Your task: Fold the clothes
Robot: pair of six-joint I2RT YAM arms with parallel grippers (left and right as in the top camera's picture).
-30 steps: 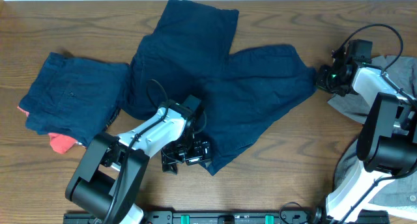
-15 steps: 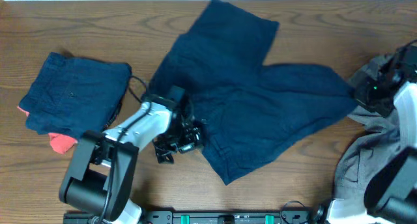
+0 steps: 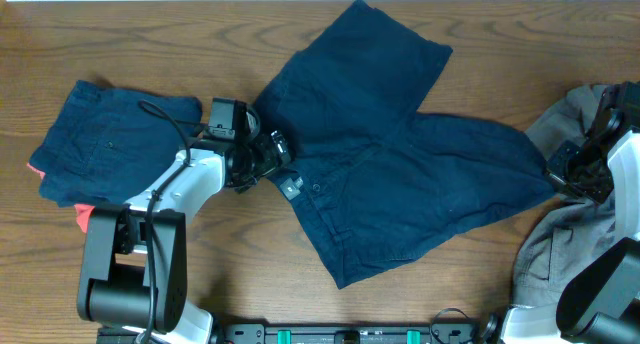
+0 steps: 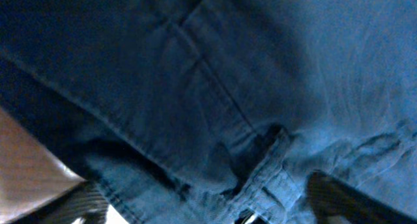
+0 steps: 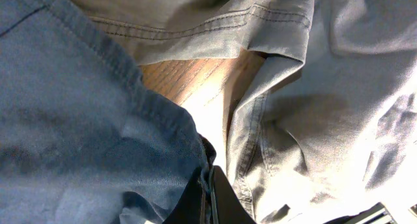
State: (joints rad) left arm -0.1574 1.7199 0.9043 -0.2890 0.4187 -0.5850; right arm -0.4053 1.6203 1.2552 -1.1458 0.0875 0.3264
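The dark navy shorts lie spread across the middle of the table, waistband to the left, with a small button. My left gripper sits at the waistband's left end. In the left wrist view its fingers stand wide apart with the navy waistband between them. My right gripper is shut on the shorts' right leg hem; the right wrist view shows the closed fingertips pinching navy cloth. A grey garment lies under and beside it.
A folded navy pile lies at the left with a coral-red piece sticking out beneath it. The grey garment heaps along the right edge. Bare wood shows in front of the shorts.
The shorts have slid right and spread out, pulled by the right gripper. My left gripper has moved from the shorts' front edge up and left to the waistband.
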